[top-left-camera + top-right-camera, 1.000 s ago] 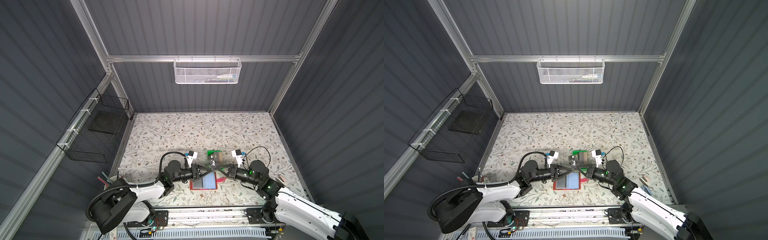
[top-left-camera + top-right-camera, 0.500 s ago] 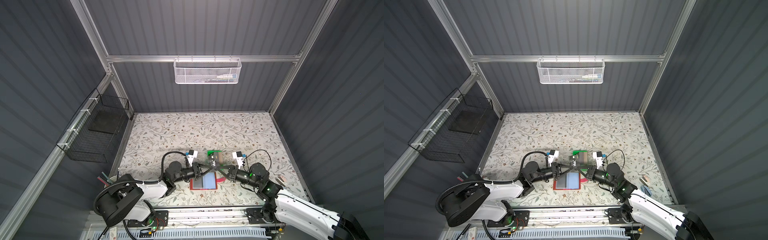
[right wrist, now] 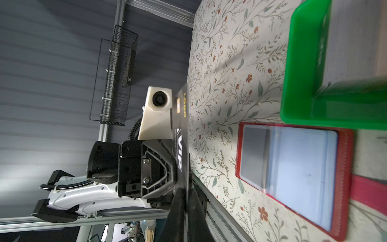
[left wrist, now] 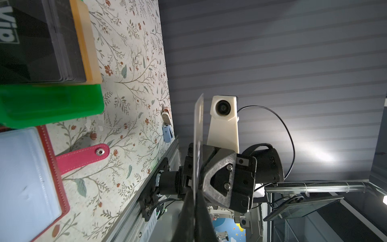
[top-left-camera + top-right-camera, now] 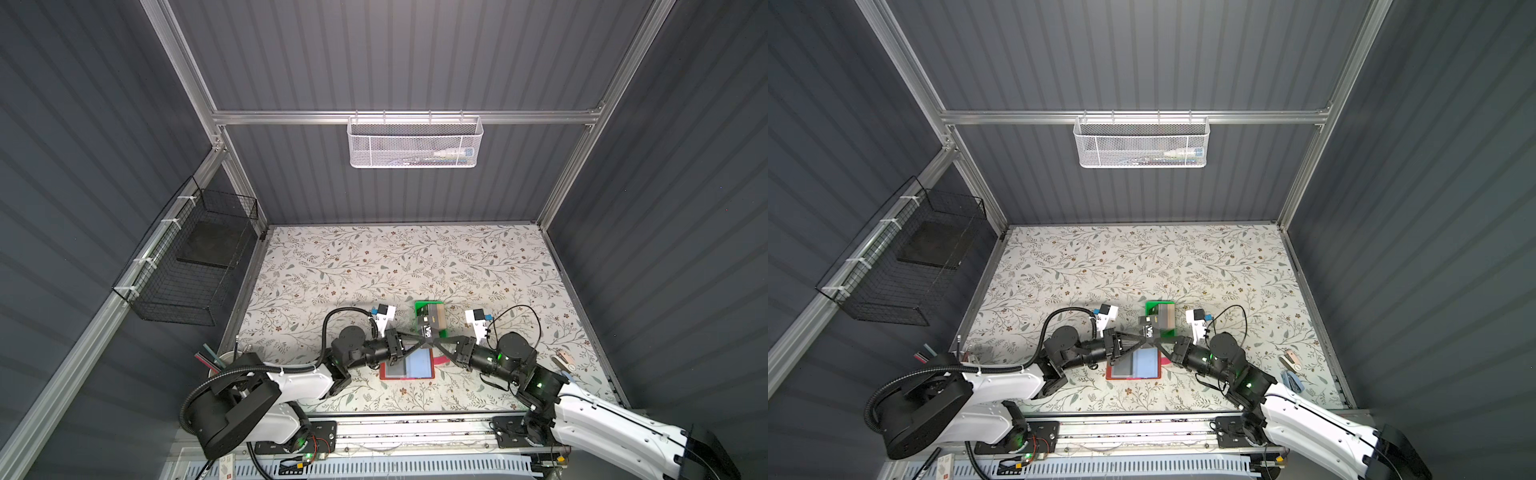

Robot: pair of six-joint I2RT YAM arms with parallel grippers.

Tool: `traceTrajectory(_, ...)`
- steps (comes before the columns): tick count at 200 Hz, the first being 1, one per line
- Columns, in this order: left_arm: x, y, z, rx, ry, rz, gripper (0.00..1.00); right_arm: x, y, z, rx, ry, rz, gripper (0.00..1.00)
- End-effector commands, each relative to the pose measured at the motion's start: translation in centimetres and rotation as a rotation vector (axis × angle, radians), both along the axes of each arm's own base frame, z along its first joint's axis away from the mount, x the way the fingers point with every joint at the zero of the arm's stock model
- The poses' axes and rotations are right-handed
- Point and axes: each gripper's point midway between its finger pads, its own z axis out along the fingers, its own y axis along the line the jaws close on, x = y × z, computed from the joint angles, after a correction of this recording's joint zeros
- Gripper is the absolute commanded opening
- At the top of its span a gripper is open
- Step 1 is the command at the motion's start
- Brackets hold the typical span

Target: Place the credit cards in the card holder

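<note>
- Left gripper (image 4: 195,196) clamped tight on a black Vip card (image 3: 181,125), which is held on edge in the air well above the table.
- Right gripper (image 3: 181,193) sits narrow about the same card; cannot tell if it pinches.
- Risk: the grip is on the rim only. If one side lets go, the card may swivel or drop and miss the sleeve mouth.
- Card: thin, stiff, glossy, with white lettering. More cards are stacked in the green tray (image 5: 419,306).
</note>
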Motion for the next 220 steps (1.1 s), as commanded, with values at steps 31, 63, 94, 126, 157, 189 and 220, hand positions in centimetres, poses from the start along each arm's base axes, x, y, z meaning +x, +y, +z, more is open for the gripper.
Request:
traceTrajectory(31,-0.1,3.3,-3.5,0.204,0.026,0.026,0.01,0.0,-1.7,-4.8,-0.253,0.052,-0.072,0.16)
traceTrajectory(63,-1.2,4.1,-4.7,0.268,0.039,-0.039,0.01,-0.3,-2.2,-7.0,-0.404,0.085,-0.069,0.16)
traceTrajectory(94,-2.3,4.5,-6.4,0.321,0.052,-0.101,0.01,-0.6,-1.9,-8.4,-0.508,0.115,-0.038,0.19)
traceTrajectory(126,-2.3,5.2,-7.4,0.401,0.033,-0.100,0.01,-0.7,-1.2,-9.9,-0.595,0.155,-0.002,0.21)
traceTrajectory(157,-2.2,6.2,-8.7,0.492,0.026,-0.082,0.01,-0.5,-0.7,-11.4,-0.684,0.188,0.020,0.21)
traceTrajectory(189,-1.9,6.6,-8.9,0.532,0.002,-0.070,0.01,-0.5,-0.5,-12.5,-0.734,0.204,0.030,0.21)
traceTrajectory(220,-1.7,6.3,-8.8,0.534,-0.010,-0.081,0.01,-0.8,-0.7,-13.5,-0.768,0.224,0.039,0.19)
